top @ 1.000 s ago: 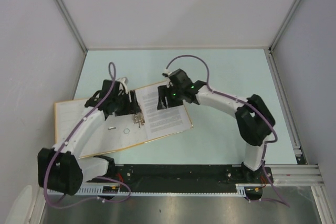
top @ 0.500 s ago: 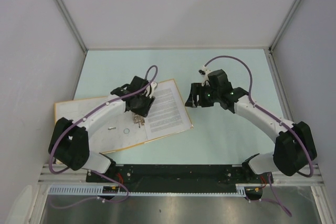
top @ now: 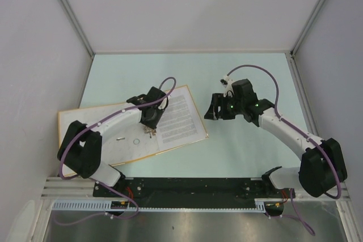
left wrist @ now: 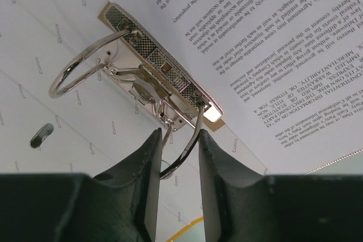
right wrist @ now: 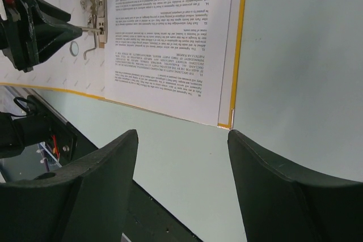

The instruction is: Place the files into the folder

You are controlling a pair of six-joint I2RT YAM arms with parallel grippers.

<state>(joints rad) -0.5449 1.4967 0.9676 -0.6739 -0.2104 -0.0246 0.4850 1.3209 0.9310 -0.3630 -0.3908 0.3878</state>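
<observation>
Files [top: 181, 120] flat, long axis roughly near-far

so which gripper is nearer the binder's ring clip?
Left. The left gripper hangs right over the ring clip, jaws either side of one of its rings. The right gripper is off the binder's right edge, over the table, open.

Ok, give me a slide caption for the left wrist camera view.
Left gripper straddling the near ring of the folder's metal clip, with the files lying alongside.
</observation>
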